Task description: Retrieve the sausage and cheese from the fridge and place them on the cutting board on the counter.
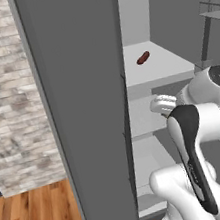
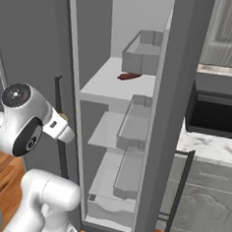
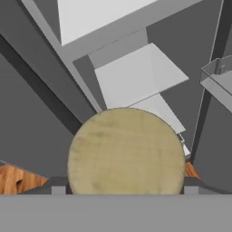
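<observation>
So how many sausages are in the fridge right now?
1: a single sausage lies on the upper shelf of the open fridge. Door bins could hide more.

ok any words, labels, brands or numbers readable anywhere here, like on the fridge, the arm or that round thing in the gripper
None can be read.
fridge: plain dark grey door, no label.
Round pale cheese at the gripper: mottled rind, no print.
Arm's dark panel: faint marks, too small and blurred to read.
sausage on the shelf: no tag.
</observation>
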Robot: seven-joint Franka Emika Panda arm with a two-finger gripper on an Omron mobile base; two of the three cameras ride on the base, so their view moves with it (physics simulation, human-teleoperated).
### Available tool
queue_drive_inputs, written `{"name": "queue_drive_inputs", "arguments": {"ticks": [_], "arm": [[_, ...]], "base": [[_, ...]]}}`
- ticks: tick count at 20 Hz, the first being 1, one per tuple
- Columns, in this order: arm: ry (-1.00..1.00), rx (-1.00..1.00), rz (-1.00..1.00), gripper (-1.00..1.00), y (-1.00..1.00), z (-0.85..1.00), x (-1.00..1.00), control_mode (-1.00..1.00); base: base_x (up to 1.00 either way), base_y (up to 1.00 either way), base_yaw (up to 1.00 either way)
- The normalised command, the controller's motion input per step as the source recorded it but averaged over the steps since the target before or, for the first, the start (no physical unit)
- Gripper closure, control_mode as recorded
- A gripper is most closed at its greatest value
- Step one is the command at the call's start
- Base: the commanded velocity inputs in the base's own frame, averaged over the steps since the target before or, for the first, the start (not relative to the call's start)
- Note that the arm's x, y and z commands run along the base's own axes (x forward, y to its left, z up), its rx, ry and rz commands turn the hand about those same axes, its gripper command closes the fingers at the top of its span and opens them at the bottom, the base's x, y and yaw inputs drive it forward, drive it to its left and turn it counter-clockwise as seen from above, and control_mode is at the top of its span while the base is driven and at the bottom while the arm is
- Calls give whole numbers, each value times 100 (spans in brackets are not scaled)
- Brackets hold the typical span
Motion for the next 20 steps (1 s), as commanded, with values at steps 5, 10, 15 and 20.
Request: {"name": "queue_drive_inputs", "arguments": {"ticks": [5,10,15,20], "arm": [[0,0,0,100,0,0,0,-100],[0,0,0,100,0,0,0,-100],[0,0,0,100,0,0,0,-100],[0,0,0,100,0,0,0,100]], "base": [[0,0,0],[0,0,0],[0,0,0],[0,0,0]]}}
